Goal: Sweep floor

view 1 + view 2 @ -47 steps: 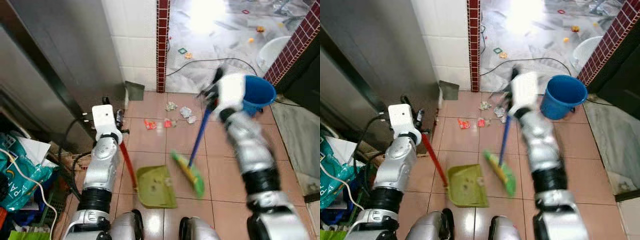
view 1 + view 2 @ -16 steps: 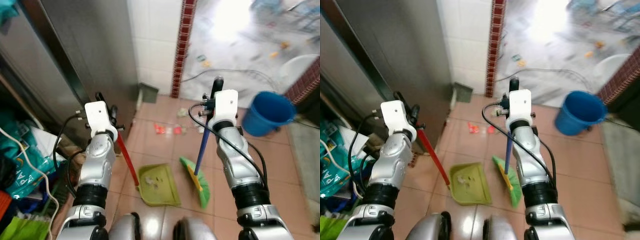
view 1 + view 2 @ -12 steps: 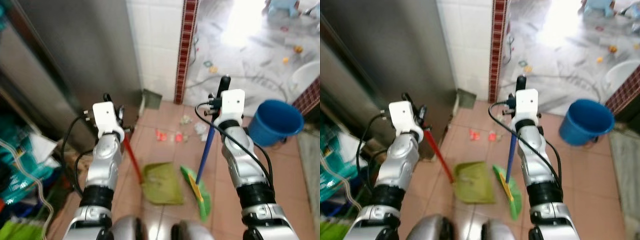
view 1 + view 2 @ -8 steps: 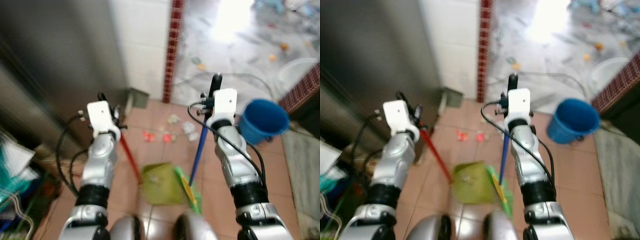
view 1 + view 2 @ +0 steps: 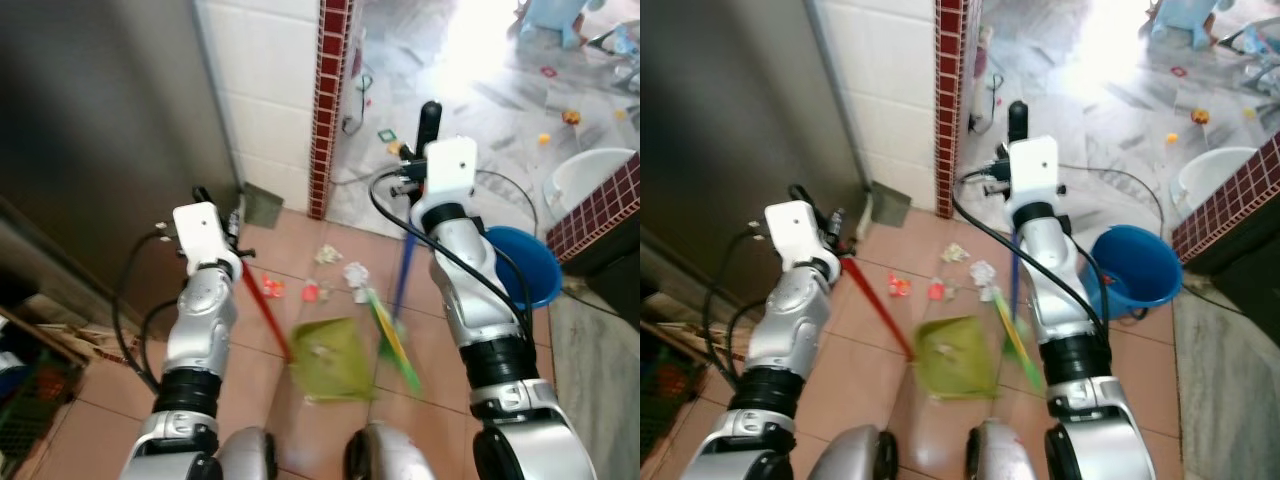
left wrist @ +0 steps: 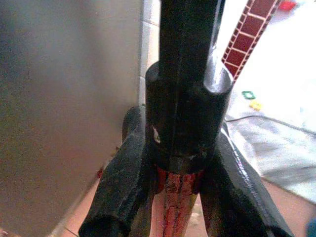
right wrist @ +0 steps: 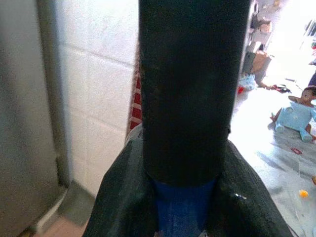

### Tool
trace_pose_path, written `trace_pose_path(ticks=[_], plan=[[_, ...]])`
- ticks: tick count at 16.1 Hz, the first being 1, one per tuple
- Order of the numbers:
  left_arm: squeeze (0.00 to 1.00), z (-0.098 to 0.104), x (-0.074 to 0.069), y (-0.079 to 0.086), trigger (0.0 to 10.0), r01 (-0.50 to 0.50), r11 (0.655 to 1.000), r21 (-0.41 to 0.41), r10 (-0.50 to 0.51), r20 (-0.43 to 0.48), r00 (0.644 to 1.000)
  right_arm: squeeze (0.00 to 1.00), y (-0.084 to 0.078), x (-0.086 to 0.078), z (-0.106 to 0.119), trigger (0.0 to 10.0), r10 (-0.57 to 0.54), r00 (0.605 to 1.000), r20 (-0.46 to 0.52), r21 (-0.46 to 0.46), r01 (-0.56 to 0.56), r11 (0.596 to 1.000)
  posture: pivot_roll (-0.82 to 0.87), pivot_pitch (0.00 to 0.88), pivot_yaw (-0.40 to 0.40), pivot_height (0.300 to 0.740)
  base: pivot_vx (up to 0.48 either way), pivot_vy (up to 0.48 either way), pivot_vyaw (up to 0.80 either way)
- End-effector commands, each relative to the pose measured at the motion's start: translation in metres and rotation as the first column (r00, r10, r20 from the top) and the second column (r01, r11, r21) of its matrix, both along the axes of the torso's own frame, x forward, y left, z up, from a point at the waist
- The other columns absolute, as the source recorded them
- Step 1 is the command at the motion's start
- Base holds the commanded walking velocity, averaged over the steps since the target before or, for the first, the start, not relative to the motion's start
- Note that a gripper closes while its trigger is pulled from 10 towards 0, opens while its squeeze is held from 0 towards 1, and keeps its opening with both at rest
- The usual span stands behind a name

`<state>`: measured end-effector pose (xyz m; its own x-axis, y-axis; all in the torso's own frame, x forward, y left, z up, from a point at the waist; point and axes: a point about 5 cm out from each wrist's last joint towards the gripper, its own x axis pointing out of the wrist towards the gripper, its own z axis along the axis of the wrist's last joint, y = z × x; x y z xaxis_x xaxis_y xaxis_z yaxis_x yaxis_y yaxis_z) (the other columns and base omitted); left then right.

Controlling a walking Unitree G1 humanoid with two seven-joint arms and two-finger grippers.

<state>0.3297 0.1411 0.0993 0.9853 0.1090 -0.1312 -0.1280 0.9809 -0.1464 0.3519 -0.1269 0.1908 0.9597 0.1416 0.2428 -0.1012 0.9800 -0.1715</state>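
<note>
silver arms (image 5: 200,330), black cables, white wrist blocks

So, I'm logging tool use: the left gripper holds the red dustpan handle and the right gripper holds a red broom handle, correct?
Not quite. The right gripper is shut on a blue broom handle, as the right wrist view shows. The left gripper does hold the red dustpan handle.

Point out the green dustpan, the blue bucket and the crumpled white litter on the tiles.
green dustpan (image 5: 330,358), left eye view, middle of its blurred pan.
blue bucket (image 5: 1140,272), right eye view, its rim and inner wall.
crumpled white litter (image 5: 354,274), left eye view, the larger wad ahead of the dustpan.
</note>
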Motion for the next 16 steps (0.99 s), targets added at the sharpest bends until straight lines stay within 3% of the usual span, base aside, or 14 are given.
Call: trace_pose_path(ticks=[1, 5, 7, 13, 16], plan=[[0.00, 0.008, 0.002, -0.007, 10.0, 0.012, 1.000, 0.005, -0.012, 0.034, 0.999, 0.00, -0.007, -0.001, 0.022, 10.0, -0.012, 0.996, 0.084, 0.024, 0.010, 1.000, -0.07, 0.127, 0.002, 0.740, 0.315, -0.356, 0.00], [0.00, 0.009, 0.001, -0.006, 10.0, 0.007, 1.000, -0.008, -0.007, 0.040, 0.999, 0.00, -0.002, 0.000, 0.055, 10.0, 0.004, 0.982, 0.191, 0.016, -0.007, 1.000, -0.07, 0.126, 0.002, 0.740, 0.157, -0.178, 0.00], [0.00, 0.008, 0.002, -0.007, 10.0, 0.003, 1.000, -0.003, -0.002, 0.039, 0.999, 0.00, -0.001, 0.000, 0.061, 10.0, 0.015, 0.976, 0.216, -0.001, -0.015, 1.000, -0.07, 0.121, -0.001, 0.740, 0.000, 0.000, 0.00], [0.00, 0.014, -0.001, 0.011, 10.0, -0.168, 0.985, 0.051, 0.163, 0.080, 0.983, 0.00, -0.006, 0.002, 0.043, 10.0, 0.049, 0.988, 0.146, 0.030, -0.054, 0.998, -0.07, 0.119, 0.000, 0.740, 0.000, 0.000, 0.00], [0.00, 0.016, -0.003, 0.017, 10.0, -0.197, 0.977, 0.078, 0.188, 0.107, 0.976, 0.00, -0.001, 0.001, 0.026, 10.0, 0.121, 0.988, 0.097, 0.052, -0.126, 0.991, -0.07, 0.118, -0.002, 0.740, 0.000, 0.000, 0.00]])
